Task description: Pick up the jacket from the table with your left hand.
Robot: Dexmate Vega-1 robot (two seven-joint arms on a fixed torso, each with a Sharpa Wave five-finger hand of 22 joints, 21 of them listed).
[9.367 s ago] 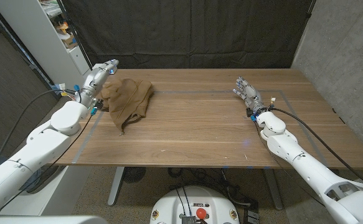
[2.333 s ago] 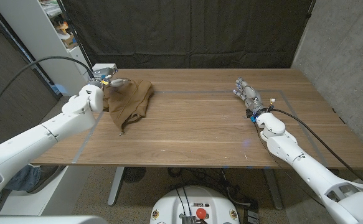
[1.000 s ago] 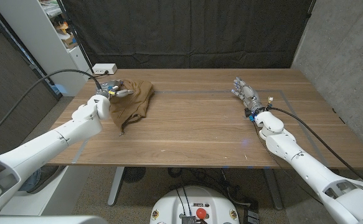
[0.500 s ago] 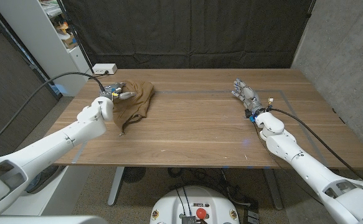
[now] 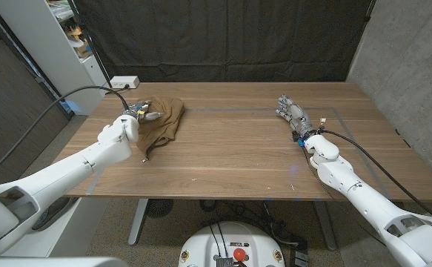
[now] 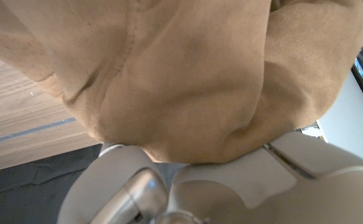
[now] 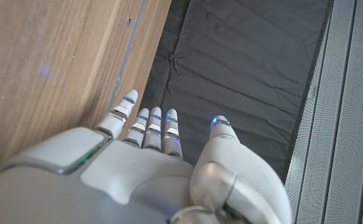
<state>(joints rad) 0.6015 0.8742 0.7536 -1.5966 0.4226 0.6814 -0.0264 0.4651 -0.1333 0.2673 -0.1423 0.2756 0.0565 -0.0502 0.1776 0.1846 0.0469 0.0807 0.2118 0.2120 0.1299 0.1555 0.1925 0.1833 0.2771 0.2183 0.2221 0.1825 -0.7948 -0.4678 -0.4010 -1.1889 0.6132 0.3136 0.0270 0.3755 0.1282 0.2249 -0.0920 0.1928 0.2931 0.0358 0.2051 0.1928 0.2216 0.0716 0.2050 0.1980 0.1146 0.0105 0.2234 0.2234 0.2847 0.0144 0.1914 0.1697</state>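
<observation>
A tan jacket (image 5: 165,119) lies crumpled at the far left of the wooden table (image 5: 230,152). My left hand (image 5: 143,112) sits on the jacket's left edge, fingers open and nearly straight on the cloth. In the left wrist view the tan jacket (image 6: 187,74) bunches right over my left hand (image 6: 231,186) and hides the fingertips. My right hand (image 5: 291,111) hovers above the table at the far right, fingers straight and together, holding nothing; the right wrist view shows my right hand (image 7: 144,155) the same way beside the table edge.
A small white box (image 5: 125,81) sits at the table's far left corner, just behind the jacket. A white shelf unit (image 5: 71,37) stands left of the table, and a black curtain (image 5: 223,37) hangs behind it. Bare wood lies between the two hands.
My left arm swung in over the table and the hand settled onto the jacket's left edge. The cloth there has been gathered slightly rightward. The right arm has not moved.
</observation>
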